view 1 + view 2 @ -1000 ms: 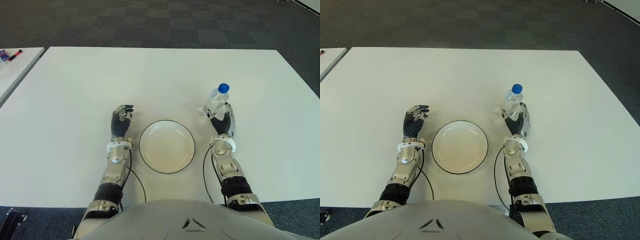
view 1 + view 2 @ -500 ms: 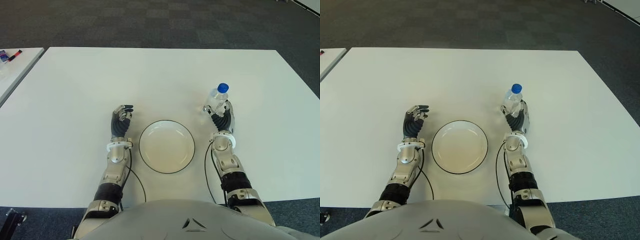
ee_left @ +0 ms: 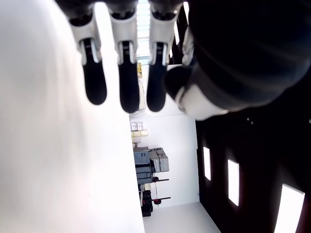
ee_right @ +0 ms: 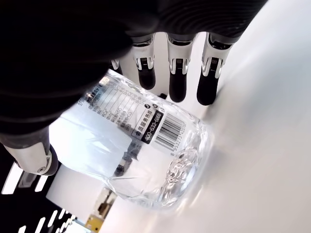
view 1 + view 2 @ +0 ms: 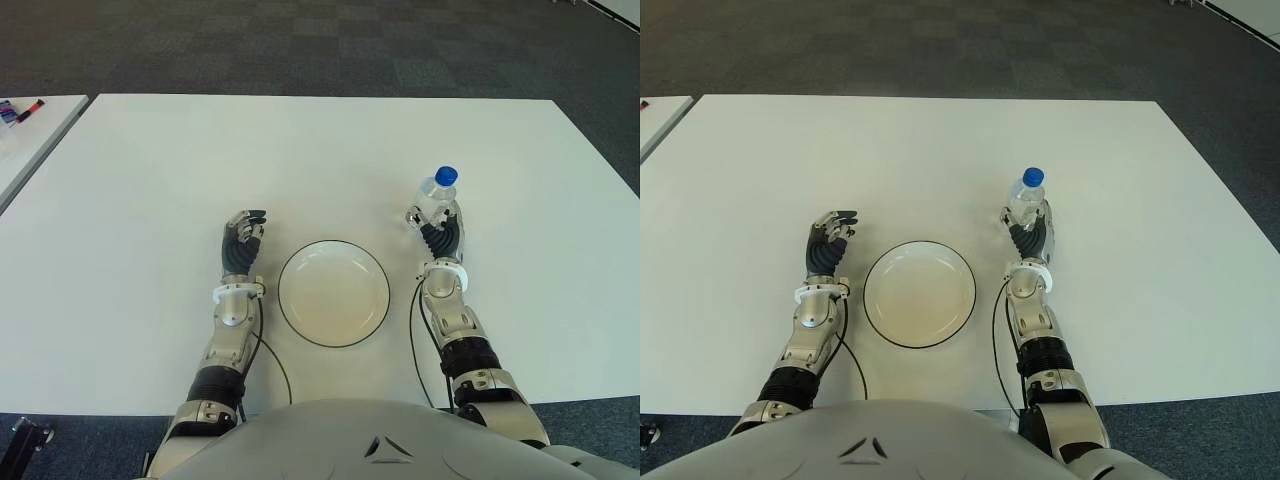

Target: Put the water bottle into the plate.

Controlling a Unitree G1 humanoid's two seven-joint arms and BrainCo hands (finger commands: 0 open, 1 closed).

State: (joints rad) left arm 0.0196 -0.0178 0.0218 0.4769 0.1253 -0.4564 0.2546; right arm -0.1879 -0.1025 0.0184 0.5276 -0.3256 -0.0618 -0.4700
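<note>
Water bottle [image 5: 436,201] upright right of centre, right hand [image 5: 441,240] still open around it; bare table [image 5: 300,150] all round, plate [image 5: 333,293] just left. Left hand [image 5: 241,243] loosely open, empty, left of plate. Right forearm swung inward since earlier; bottle barely shifted.

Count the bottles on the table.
1: the water bottle stands upright on the white table, right of the plate, inside the right hand. None seems hidden.
</note>
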